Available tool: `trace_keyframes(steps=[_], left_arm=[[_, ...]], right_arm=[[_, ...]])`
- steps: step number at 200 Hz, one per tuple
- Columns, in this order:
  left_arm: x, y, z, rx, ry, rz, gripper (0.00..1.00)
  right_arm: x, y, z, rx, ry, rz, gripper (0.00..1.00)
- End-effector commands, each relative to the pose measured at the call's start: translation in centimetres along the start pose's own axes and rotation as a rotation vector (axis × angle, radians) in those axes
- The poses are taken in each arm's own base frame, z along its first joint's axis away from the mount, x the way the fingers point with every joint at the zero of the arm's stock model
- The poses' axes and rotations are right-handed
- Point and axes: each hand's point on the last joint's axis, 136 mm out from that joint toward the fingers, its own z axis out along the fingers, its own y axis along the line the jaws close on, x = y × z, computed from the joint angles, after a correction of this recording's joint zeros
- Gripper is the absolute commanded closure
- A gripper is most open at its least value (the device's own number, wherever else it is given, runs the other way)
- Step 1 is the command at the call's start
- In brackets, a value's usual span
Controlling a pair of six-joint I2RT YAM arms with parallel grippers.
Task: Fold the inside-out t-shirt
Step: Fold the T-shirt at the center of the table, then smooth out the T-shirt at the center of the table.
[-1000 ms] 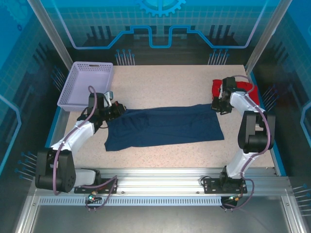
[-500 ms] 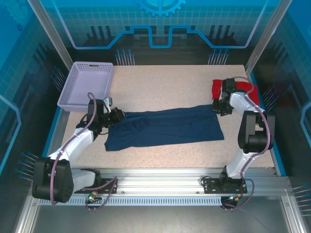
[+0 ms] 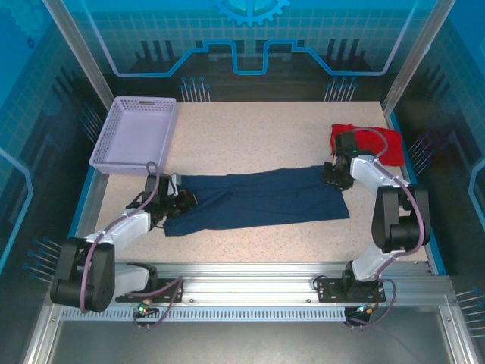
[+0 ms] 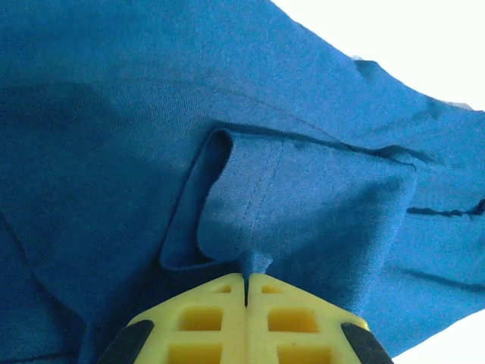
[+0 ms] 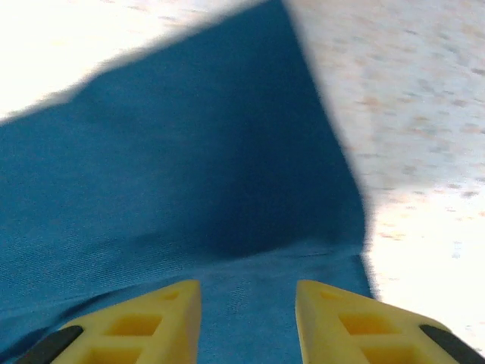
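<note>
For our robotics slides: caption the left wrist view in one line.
Left gripper shut, pinching a fold of the blue t-shirt.

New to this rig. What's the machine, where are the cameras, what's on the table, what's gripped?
Two robot arms are bolted at the near table edge. The wide picture looks down from above and behind them; the close-ups come from wrist cameras. On the table lie a navy t-shirt, a red garment and a lilac basket. The left gripper is shut, pinching a fold of the t-shirt. The right gripper is open over the shirt's other end, holding nothing.
</note>
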Motion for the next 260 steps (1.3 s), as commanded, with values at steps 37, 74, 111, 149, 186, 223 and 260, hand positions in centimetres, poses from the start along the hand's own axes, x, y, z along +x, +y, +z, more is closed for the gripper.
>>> trace_keyframes(steps=[37, 74, 111, 149, 186, 223, 260], left_arm=[[0.8, -2.2, 0.5, 0.128, 0.066, -0.017, 0.76], [0.2, -4.1, -0.4, 0.217, 0.029, 0.030, 0.57], [-2.8, -4.0, 0.6, 0.170, -0.051, 0.044, 0.45], [-3.5, -1.9, 3.2, 0.001, 0.026, 0.062, 0.41], [-2.1, -2.0, 4.7, -0.032, 0.090, 0.095, 0.42], [-0.7, -3.0, 5.3, 0.025, 0.152, 0.098, 0.56], [1.6, -7.4, 3.9, 0.224, 0.214, 0.142, 0.74]], right_arm=[[-1.1, 8.6, 0.4, -0.123, -0.056, -0.151, 0.60], [-1.3, 10.2, 0.0, -0.133, -0.063, -0.192, 0.60], [-1.0, 10.2, 0.4, -0.136, -0.048, -0.192, 0.60], [-0.5, 9.8, 0.5, -0.122, -0.042, -0.200, 0.60], [-0.3, 9.6, 0.5, -0.113, -0.040, -0.202, 0.60], [-0.2, 9.6, 0.6, -0.117, -0.035, -0.204, 0.60], [-0.2, 9.5, 0.5, -0.112, -0.037, -0.204, 0.60]])
